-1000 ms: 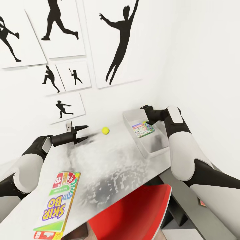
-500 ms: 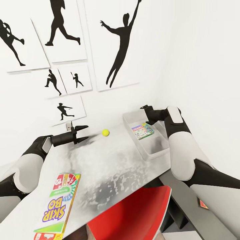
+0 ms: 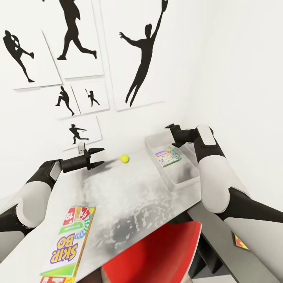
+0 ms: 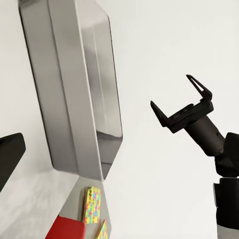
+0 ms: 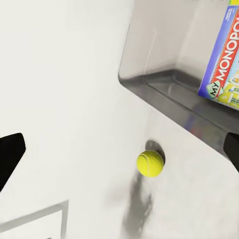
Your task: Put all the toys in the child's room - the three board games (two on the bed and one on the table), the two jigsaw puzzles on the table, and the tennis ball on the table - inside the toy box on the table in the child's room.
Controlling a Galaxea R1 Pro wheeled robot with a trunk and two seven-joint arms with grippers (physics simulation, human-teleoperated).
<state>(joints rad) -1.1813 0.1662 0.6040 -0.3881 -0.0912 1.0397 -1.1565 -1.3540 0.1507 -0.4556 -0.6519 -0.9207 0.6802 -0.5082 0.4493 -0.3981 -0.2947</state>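
Both grippers hang over the table (image 3: 129, 196) with nothing between their fingers. At centre left of the head view the left gripper (image 3: 98, 156) points toward the tennis ball (image 3: 124, 158), its two black fingers spread apart and stopping short of the ball. Right of centre, the right gripper (image 3: 171, 126) hovers above the far end of the toy box (image 3: 173, 182); the left wrist view shows this right gripper (image 4: 181, 97) with its fingers wide apart and empty. Inside the toy box lies a green-edged board game (image 3: 168, 156), flat on the bottom, and the right wrist view reads "MY MONOPOLY" on its cover (image 5: 224, 64). On the mottled grey top the ball sits by itself, between the left gripper and the box, touching neither. At lower left of the head view a Skip-Bo board game (image 3: 70, 245) lies flat near the table's near edge. A red chair (image 3: 157, 255) stands below the table at bottom centre. Black player silhouettes (image 3: 141, 59) cover the white wall behind.
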